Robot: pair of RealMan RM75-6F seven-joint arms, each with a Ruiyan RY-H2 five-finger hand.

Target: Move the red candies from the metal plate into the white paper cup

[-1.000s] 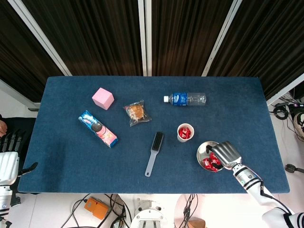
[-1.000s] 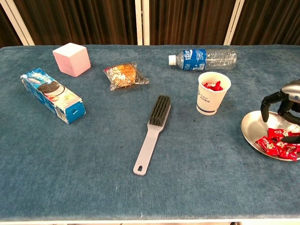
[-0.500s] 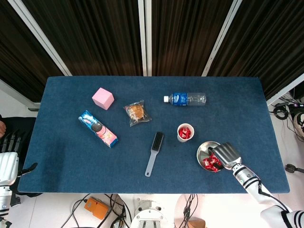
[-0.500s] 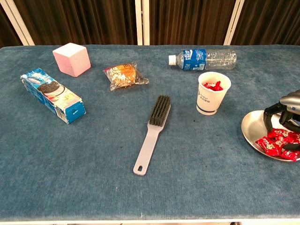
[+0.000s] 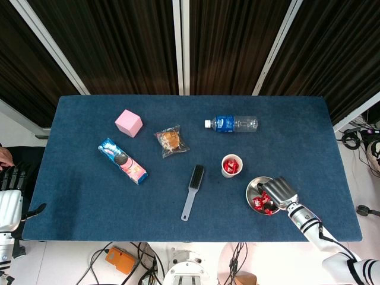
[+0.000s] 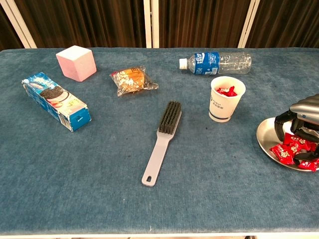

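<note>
Right hand point(image 6: 301, 124): low over the metal plate point(image 6: 266, 140), fingers curled down into the red candies point(image 6: 293, 151); whether a candy is actually gripped cannot be told.
Change: a second ago the fingers hung above the pile with a gap under them; now they have sunk among the wrappers (the pile looks bunched closer to the hand).
Red candies: most lie on the plate at the right end of the surface point(image 5: 89, 196); a few show inside the white paper cup point(image 6: 227, 99).
White paper cup: upright, just left of the plate and apart from it, in the same spot as before.
Left hand point(image 5: 10, 196): off the surface's left edge, fingers straight and apart, holding nothing, barely shifted.
Brush point(image 6: 162, 141): unmoved, left of the cup.
</note>
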